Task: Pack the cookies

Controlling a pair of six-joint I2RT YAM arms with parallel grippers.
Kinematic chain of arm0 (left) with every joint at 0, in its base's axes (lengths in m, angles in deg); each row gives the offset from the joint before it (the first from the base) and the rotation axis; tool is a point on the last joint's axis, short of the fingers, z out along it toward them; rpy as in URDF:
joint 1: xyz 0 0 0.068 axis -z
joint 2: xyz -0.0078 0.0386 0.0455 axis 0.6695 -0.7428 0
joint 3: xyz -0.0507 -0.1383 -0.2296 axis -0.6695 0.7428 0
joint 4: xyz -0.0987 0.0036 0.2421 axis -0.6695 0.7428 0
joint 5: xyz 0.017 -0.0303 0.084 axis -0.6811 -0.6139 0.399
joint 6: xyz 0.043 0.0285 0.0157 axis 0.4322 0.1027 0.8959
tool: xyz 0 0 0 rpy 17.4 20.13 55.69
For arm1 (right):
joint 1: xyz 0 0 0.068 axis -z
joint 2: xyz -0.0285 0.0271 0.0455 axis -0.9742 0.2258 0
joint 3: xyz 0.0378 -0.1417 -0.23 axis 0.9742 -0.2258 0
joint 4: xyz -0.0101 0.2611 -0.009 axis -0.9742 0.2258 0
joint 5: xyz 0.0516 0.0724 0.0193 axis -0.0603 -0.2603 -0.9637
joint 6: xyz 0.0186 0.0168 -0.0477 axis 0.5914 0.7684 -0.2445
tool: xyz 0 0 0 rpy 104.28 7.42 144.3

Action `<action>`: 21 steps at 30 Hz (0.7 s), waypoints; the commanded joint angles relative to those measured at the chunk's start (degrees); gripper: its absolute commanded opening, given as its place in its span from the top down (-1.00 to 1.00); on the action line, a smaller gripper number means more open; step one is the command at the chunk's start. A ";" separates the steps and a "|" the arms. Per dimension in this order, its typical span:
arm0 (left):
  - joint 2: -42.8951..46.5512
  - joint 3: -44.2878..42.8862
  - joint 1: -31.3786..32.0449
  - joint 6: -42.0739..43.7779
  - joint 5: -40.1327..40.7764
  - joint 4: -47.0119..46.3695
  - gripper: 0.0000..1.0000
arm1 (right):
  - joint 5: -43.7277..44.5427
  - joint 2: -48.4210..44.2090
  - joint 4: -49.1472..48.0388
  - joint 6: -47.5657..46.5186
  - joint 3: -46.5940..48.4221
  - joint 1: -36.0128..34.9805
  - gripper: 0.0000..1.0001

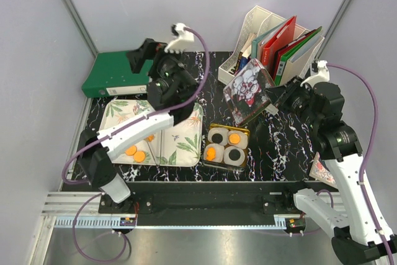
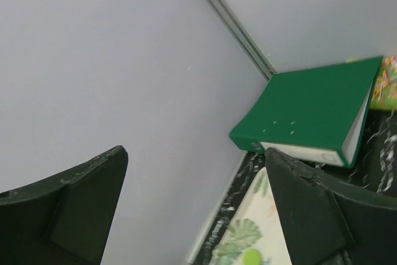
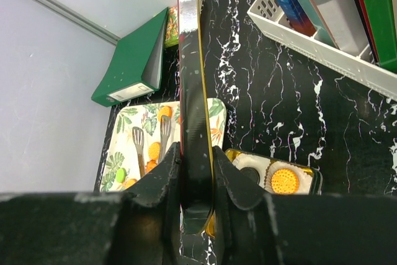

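A gold tin (image 1: 226, 161) at the table's middle holds four white paper cups, with orange cookies (image 1: 234, 138) in two and black cookies (image 1: 217, 136) in two. More orange cookies (image 1: 135, 153) lie on the leaf-patterned tray (image 1: 186, 144). My right gripper (image 1: 277, 98) is shut on the tin's flowered lid (image 1: 248, 88) and holds it on edge above the tin. In the right wrist view the lid (image 3: 189, 60) stands between the fingers, with the tin (image 3: 313, 175) and an orange cookie (image 3: 285, 180) below. My left gripper (image 1: 138, 59) is open and empty, raised behind the tray; its wrist view (image 2: 198, 209) looks at the wall.
A green binder (image 1: 118, 76) lies at the back left. A white file organizer (image 1: 273, 44) with folders stands at the back right. Metal tongs (image 3: 139, 147) and a green disc (image 3: 120, 174) lie on the tray. Walls close in on both sides.
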 commanded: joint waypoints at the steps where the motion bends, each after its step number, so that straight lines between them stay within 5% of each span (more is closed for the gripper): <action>1: -4.06 -7.29 -6.74 -17.10 0.36 -0.73 -0.98 | -0.35 1.40 -2.59 -1.56 5.83 -0.05 1.00; 6: -9.52 -15.82 -11.23 -42.32 -2.27 31.87 -0.98 | 0.27 2.46 -1.53 -2.44 7.68 -0.05 1.00; 7: -9.79 -18.53 -11.41 -47.40 -3.33 47.14 -0.98 | 0.44 2.55 -1.35 -2.62 7.68 -0.05 1.00; 9: -11.18 -28.51 -12.81 -84.20 -14.87 83.47 -0.98 | 1.14 2.72 -0.91 -3.32 7.86 -0.05 1.00; 10: -11.81 -41.45 -15.43 -99.42 -25.99 112.83 -0.98 | 1.32 2.81 -0.91 -3.49 7.86 -0.14 1.00; 11: -12.07 -44.19 -23.20 -120.37 -46.55 118.69 -0.98 | 1.41 3.07 -0.83 -3.67 8.03 -0.22 1.00; 14: -9.54 -37.65 -34.75 -137.57 -73.45 118.68 -0.96 | 1.68 3.51 -0.91 -3.94 8.21 -0.31 1.00; 21: 4.85 -5.24 -38.57 -148.60 -101.39 97.78 -0.98 | 2.38 2.90 -4.07 -2.10 3.73 -0.23 1.00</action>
